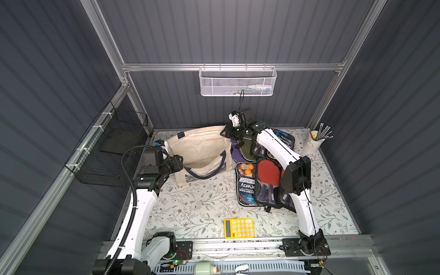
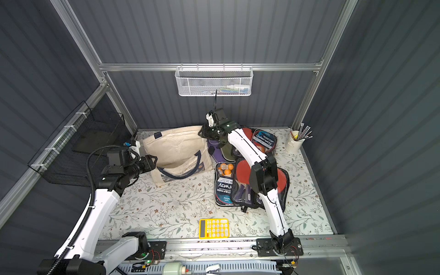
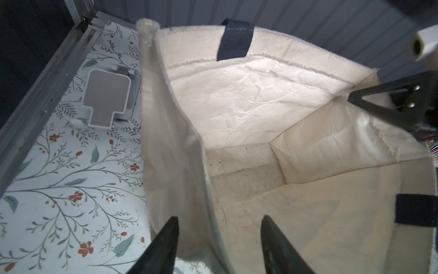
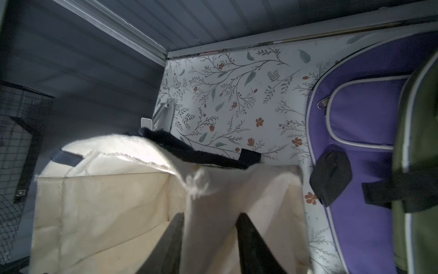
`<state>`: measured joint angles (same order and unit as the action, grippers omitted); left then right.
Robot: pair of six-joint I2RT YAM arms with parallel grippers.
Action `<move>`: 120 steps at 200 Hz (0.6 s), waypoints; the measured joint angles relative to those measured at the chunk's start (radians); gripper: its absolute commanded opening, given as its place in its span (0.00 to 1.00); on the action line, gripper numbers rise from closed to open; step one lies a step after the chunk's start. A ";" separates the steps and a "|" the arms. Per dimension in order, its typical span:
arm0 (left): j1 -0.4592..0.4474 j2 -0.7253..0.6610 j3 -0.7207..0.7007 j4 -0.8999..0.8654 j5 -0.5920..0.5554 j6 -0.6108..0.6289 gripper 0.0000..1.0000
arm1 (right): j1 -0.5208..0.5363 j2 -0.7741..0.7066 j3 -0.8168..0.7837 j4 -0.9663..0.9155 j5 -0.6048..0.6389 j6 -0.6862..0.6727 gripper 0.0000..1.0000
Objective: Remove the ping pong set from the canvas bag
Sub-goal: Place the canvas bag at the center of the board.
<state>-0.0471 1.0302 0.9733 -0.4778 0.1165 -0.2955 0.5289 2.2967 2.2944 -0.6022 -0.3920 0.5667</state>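
While both my tools sit spread, nothing's pinched: left tool (image 3: 220,217) straddles one side wall of the canvas bag (image 1: 202,147), right tool (image 4: 211,214) straddles the opposite rim. The ping pong set (image 1: 266,176) lies on the desk (image 1: 202,204), just beside the bag, under my right arm.

One canvas bag (image 1: 202,147), one calculator (image 1: 239,228), three orange balls (image 1: 247,172), one cup (image 1: 313,142).
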 measured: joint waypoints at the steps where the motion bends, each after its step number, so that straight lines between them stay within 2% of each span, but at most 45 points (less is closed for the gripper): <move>1: 0.000 0.000 0.000 0.000 -0.001 0.002 0.73 | 0.000 0.000 0.000 0.000 0.000 0.001 0.44; 19: 0.000 0.000 0.001 0.001 -0.008 -0.003 0.91 | 0.000 -0.001 -0.010 0.005 0.002 -0.004 0.49; 28: 0.000 0.000 0.001 0.001 -0.011 0.005 0.99 | 0.000 -0.006 -0.020 0.006 0.005 -0.002 0.55; 37: 0.000 -0.001 0.002 0.002 -0.014 -0.002 0.99 | 0.000 -0.014 -0.033 0.008 0.008 -0.010 0.60; 81: 0.000 -0.016 0.015 0.003 -0.038 -0.001 1.00 | 0.000 -0.096 -0.105 0.021 0.025 -0.016 0.92; 94: 0.000 -0.029 0.030 0.003 -0.061 -0.001 1.00 | 0.000 -0.120 -0.116 0.029 0.027 -0.025 0.99; 120: 0.000 -0.059 0.076 -0.001 -0.138 -0.001 1.00 | 0.000 -0.164 -0.129 0.036 0.034 -0.040 0.99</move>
<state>-0.0471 0.9714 1.0496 -0.4789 -0.0212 -0.2962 0.5289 2.1330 2.1654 -0.5659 -0.3584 0.5262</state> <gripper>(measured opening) 0.995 0.990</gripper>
